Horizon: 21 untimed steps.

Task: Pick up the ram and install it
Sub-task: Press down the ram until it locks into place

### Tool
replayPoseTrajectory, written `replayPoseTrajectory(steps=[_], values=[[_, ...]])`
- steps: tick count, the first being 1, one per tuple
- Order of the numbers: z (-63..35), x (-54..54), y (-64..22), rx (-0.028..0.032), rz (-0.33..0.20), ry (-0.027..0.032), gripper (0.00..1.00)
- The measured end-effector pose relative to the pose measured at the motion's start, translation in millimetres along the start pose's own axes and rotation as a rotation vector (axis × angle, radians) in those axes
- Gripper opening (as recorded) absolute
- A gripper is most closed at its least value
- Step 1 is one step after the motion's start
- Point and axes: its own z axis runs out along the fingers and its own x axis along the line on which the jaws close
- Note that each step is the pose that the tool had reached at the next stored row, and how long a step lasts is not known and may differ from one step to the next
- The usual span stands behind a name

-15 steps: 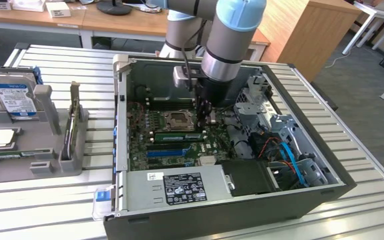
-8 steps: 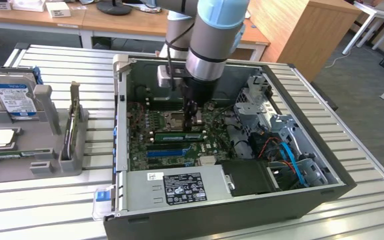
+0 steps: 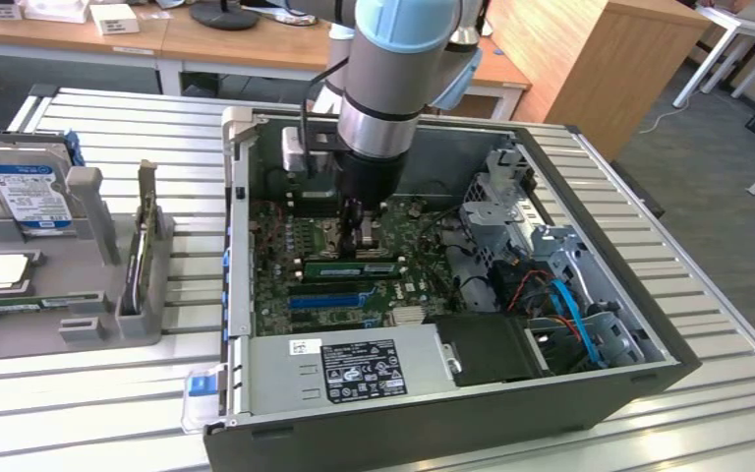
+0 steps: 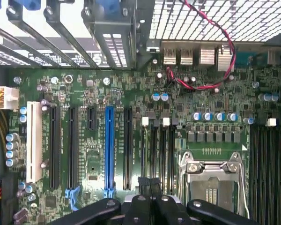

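Presently: gripper (image 4: 152,201) over the motherboard (image 4: 131,131) inside the open case (image 3: 613,295), jaws closed together. Ram (image 3: 351,266) at its slot, just below the gripper; whether the jaws hold it I cannot tell.

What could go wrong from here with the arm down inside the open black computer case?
1. The shut gripper hangs over the narrow black memory slots; whether it holds the green ram stick I cannot tell, and slight misalignment might jam the jaws against a slot's edge.
2. The open silver processor socket lies right beside those slots, so a sideways slip could hit it.
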Motion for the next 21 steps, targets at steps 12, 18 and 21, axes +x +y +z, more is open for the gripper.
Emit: replayPoseTrajectory(steps=[12,18,21], values=[[2.1,0.1,6.0,0.0016,0.000,-0.0001,0.11],[4.9,0.2,6.1,0.0013,0.000,0.0002,0.11],[5.5,0.1,6.0,0.0017,0.000,-0.0002,0.11]])
